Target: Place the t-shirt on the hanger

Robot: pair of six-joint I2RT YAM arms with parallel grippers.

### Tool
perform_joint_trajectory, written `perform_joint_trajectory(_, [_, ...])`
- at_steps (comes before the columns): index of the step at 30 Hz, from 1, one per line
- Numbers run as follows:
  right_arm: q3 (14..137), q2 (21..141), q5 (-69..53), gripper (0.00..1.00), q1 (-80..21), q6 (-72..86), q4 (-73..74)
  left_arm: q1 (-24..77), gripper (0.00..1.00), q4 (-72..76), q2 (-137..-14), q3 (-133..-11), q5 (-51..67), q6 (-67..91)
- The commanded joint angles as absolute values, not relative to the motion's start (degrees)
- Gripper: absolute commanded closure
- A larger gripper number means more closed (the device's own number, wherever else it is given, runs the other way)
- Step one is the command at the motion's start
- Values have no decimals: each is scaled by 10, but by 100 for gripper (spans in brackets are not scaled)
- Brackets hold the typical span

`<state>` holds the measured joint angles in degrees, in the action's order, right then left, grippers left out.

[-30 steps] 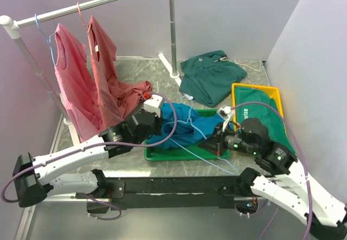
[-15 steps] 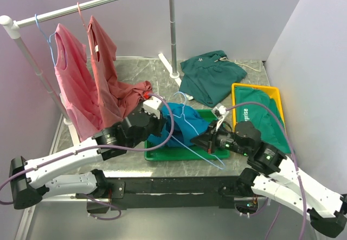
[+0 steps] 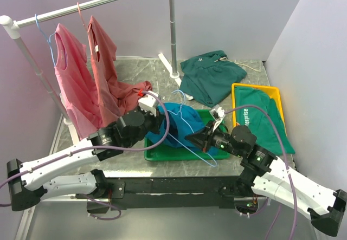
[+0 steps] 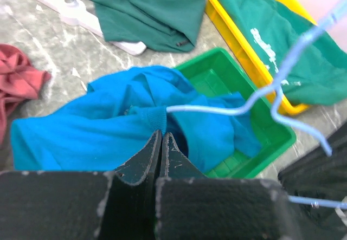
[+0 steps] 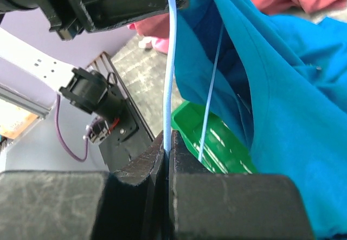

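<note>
The teal-blue t-shirt (image 3: 179, 115) lies bunched over the left end of the green tray (image 3: 162, 154). My left gripper (image 3: 154, 122) is shut on a fold of its edge, seen up close in the left wrist view (image 4: 161, 134), and holds that part raised. The light-blue wire hanger (image 3: 187, 96) stands tilted across the shirt (image 4: 81, 137), its hook up and away from me. My right gripper (image 3: 194, 138) is shut on one wire (image 5: 171, 61) of the hanger (image 4: 260, 96); another wire runs into the shirt's folds (image 5: 282, 88).
A yellow tray (image 3: 236, 88) holds a dark green printed shirt at the right. Another dark green shirt (image 3: 209, 75) lies at the back. Pink tops (image 3: 81, 83) hang on the rail (image 3: 97, 2) at the left, trailing onto the table. The rail post's foot (image 3: 174, 75) stands behind the tray.
My right gripper has moved left toward the shirt with the hanger, whose hook has shifted up and left. My left gripper has risen a little, still holding the shirt.
</note>
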<state>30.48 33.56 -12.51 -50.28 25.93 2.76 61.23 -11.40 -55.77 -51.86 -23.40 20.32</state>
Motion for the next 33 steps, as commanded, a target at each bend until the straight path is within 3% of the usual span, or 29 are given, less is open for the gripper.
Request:
perform_joint_trajectory(1, [283,337,-106,100,-522,260,-110,615,98,-76,-571,-582,-320,199])
perform_joint_trajectory(12, [225,343,-105,100,-534,243,-231,611,85,-11,-600,-599,-410,160])
perform_joint_trajectory(14, [223,346,-109,100,-535,244,-243,607,74,-10,-608,-606,-412,155])
perform_joint_trajectory(16, [224,355,-103,100,-536,244,-245,606,64,-11,-620,-613,-392,152])
perform_joint_trajectory(17, [222,357,-92,100,-535,245,-252,606,53,-11,-621,-612,-378,149])
perform_joint_trajectory(19, [214,358,-81,100,-536,250,-266,606,45,-13,-619,-603,-352,149])
perform_joint_trajectory(28, [201,375,-66,100,-536,254,-303,606,34,-72,-451,-512,-305,193])
perform_joint_trajectory(33, [200,388,-66,100,-536,251,-316,606,23,-37,-448,-520,-179,150])
